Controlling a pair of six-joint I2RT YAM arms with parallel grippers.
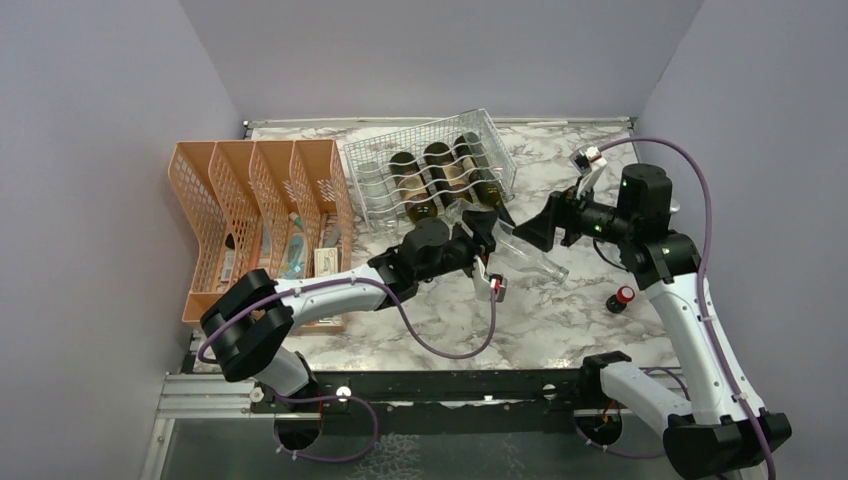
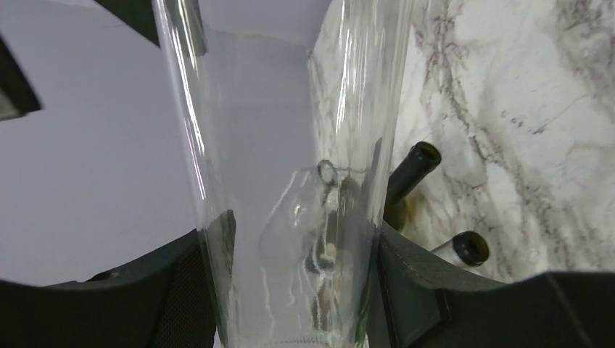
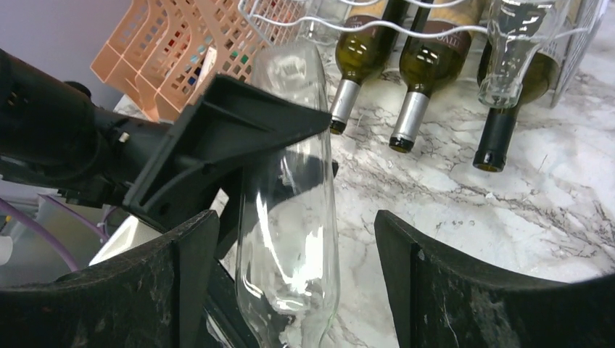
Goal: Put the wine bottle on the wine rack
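The left gripper [image 1: 486, 238] is clamped on the clear wine bottle [image 1: 535, 260] — in the left wrist view both its fingers [image 2: 174, 290] press against the glass. The bottle is held slanted in the air above mid-table, just near of the wine rack [image 1: 425, 165], whose wavy cradles carry dark bottles [image 1: 440, 180]. The right gripper [image 1: 546, 228] reaches in from the right and straddles the same bottle with its jaws spread — the right wrist view shows a plain gap beside the glass. An orange organiser [image 1: 250, 195] stands left of the rack.
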